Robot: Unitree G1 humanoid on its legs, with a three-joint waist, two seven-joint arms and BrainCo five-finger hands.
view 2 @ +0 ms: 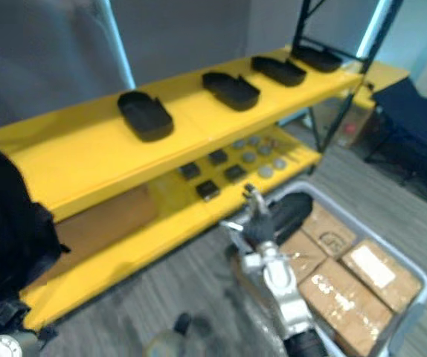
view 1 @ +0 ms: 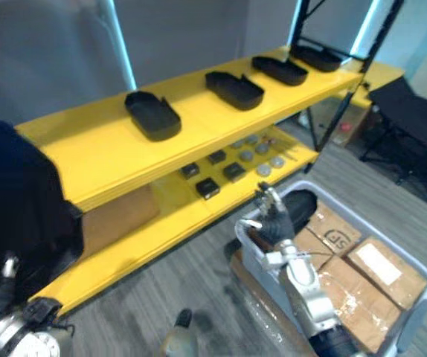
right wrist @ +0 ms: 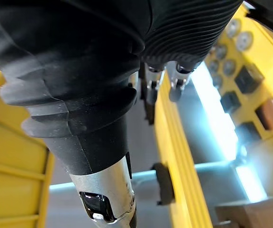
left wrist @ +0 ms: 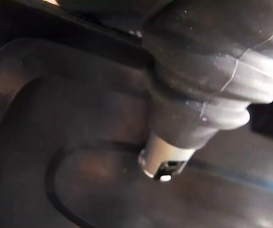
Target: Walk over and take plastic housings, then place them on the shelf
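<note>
Several black plastic housings lie in a row on the yellow top shelf [view 1: 87,149], among them one on the left [view 1: 152,115] and one in the middle [view 1: 234,89]. A further black housing [view 1: 13,201] is raised close at the left. My left hand [left wrist: 212,95] is on it, with its thumb [left wrist: 162,161] pressed into its dark inside [left wrist: 55,118]. One more housing [view 1: 301,204] lies in the grey bin [view 1: 414,327]. My right hand [view 1: 273,219] hovers over the bin's far left corner beside that housing. Its fingers [right wrist: 174,85] are straight and hold nothing.
The bin also holds taped cardboard boxes [view 1: 381,271]. Small black blocks [view 1: 207,187] and silver discs [view 1: 262,156] sit on the lower yellow shelf [view 1: 161,230]. A black shelf upright [view 1: 351,89] and a black folding frame [view 1: 414,119] stand at the right. Grey floor lies between shelf and bin.
</note>
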